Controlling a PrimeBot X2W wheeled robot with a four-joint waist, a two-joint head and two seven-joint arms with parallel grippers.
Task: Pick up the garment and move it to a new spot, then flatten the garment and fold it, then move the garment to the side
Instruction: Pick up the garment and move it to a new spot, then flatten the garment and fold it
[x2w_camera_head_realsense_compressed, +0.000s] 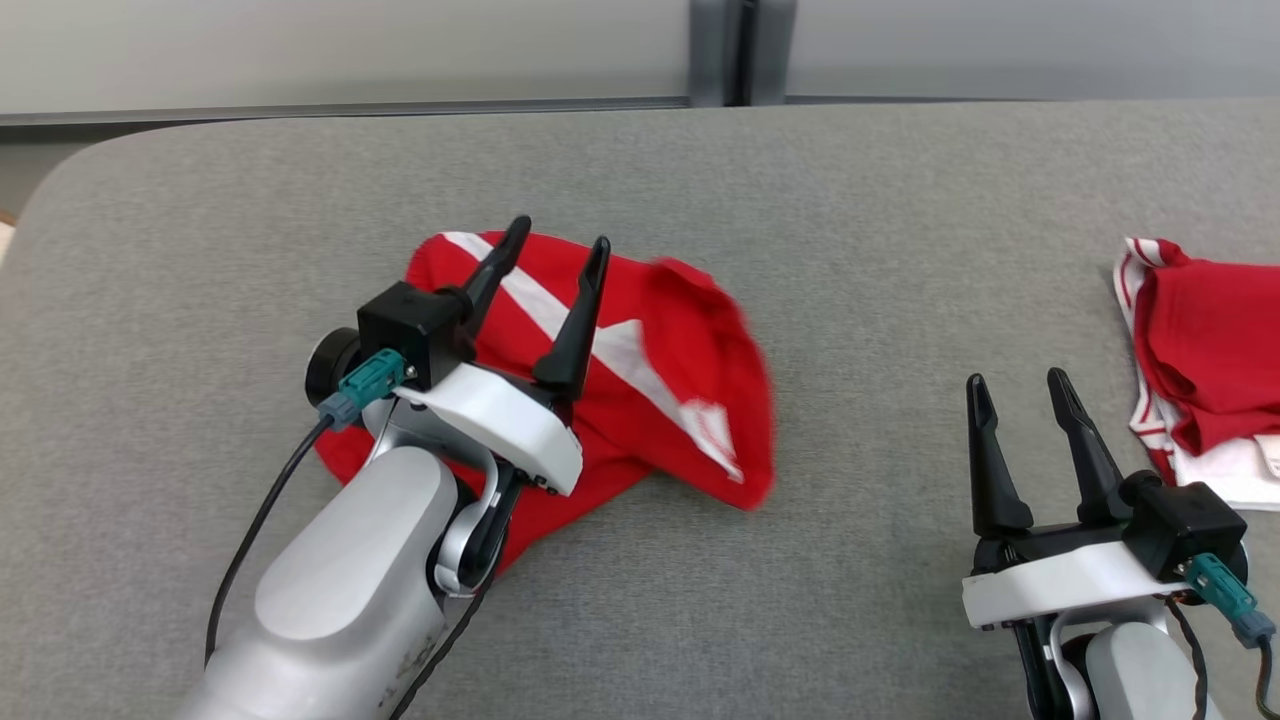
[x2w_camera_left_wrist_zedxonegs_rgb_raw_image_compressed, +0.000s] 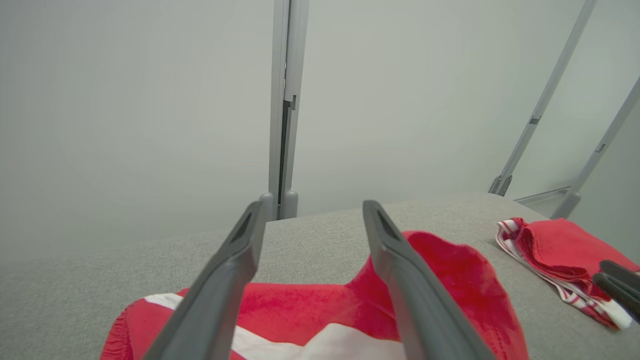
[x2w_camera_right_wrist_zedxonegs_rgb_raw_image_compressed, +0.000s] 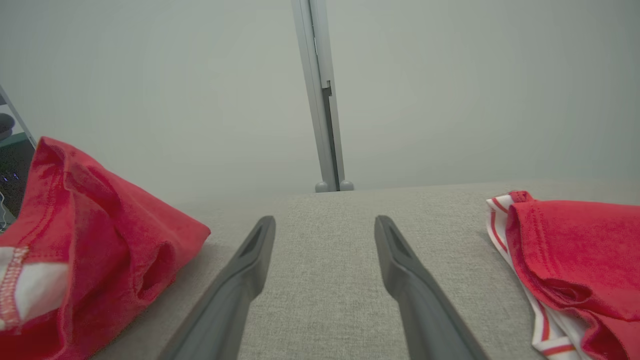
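Observation:
The garment is red with a white diagonal stripe and lies crumpled on the grey padded table, left of centre. Its right edge looks blurred. My left gripper hovers over its left half, open, with nothing between the fingers. In the left wrist view the same gripper stands open above the garment. My right gripper is open over bare table at the lower right, apart from the garment. The right wrist view shows it open, with the garment bunched at the left.
A second red and white garment lies folded at the table's right edge, just right of my right gripper; it also appears in the wrist views. A pale wall with a grey post stands behind the table.

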